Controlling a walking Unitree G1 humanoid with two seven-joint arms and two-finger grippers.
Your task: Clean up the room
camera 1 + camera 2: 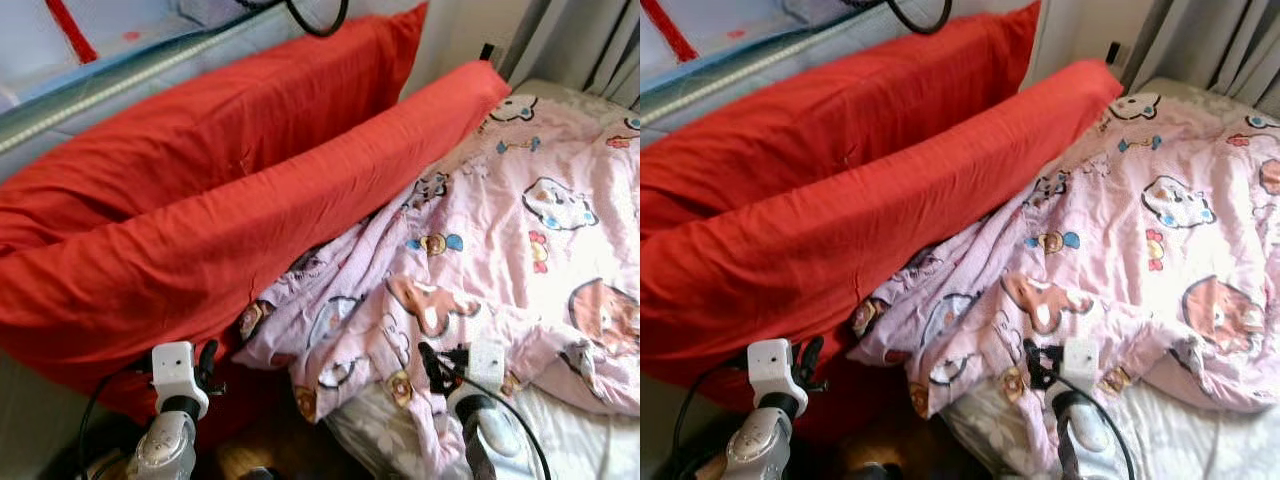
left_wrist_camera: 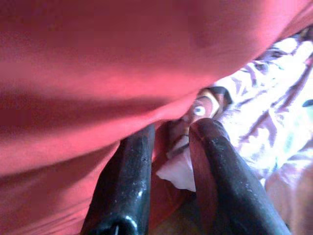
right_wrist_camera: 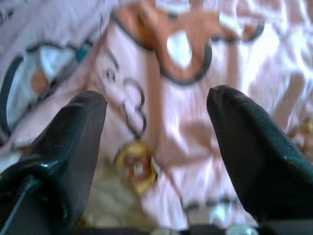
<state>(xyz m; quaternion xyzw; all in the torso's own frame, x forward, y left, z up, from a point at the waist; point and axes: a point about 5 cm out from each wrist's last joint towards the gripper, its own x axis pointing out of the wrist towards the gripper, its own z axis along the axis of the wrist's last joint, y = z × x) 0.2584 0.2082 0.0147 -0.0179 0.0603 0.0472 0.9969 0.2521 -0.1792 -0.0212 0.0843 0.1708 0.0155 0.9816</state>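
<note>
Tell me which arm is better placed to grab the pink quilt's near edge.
Right. The right gripper is open, facing the pink quilt. The left gripper sits against the red pillow at the quilt's corner.

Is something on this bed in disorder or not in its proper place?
Yes. The pink cartoon blanket is crumpled, with its near corner bunched against the lower red pillow and hanging over the mattress edge. Both red pillows lean tilted rather than lying flat. The open right gripper is at the blanket.
</note>
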